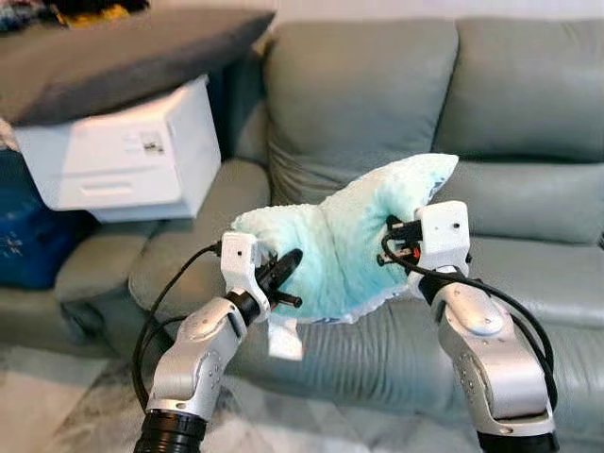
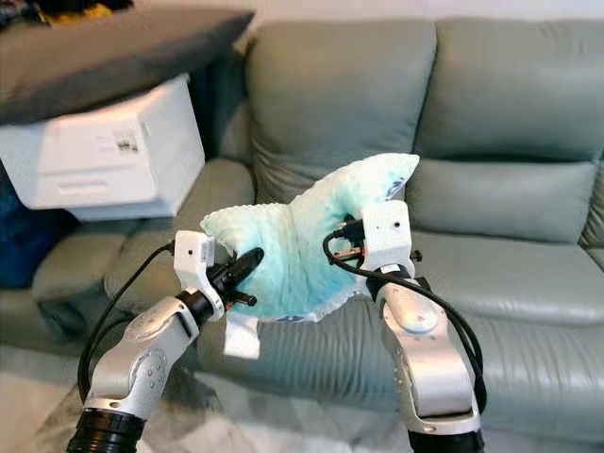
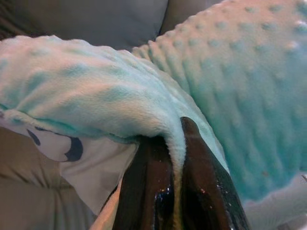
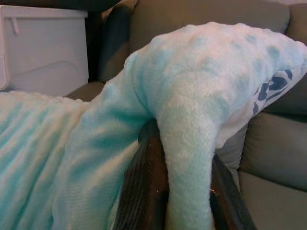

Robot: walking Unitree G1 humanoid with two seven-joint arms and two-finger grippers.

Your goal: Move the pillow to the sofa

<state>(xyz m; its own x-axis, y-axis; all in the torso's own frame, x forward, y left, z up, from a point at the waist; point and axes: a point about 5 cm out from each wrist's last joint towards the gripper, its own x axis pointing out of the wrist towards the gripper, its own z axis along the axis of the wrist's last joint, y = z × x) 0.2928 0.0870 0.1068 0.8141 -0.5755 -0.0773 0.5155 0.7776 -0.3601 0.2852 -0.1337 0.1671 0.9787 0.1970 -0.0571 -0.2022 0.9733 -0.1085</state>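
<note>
Left eye view: both grippers [image 1: 283,269] [image 1: 394,247] pinch pillow [image 1: 344,241] above sofa [image 1: 528,274].

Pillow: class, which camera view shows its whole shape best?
Left eye view: the whole mint pillow hangs between left gripper and right gripper before the sofa. Right eye matches; wrist views show close fabric folds.

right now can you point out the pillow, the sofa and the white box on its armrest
pillow [image 1: 344,250], left eye view, middle of its mint fleece face, held up between both arms
sofa [image 1: 359,85], left eye view, bare left back cushion
white box [image 1: 123,156], left eye view, its front panel
</note>
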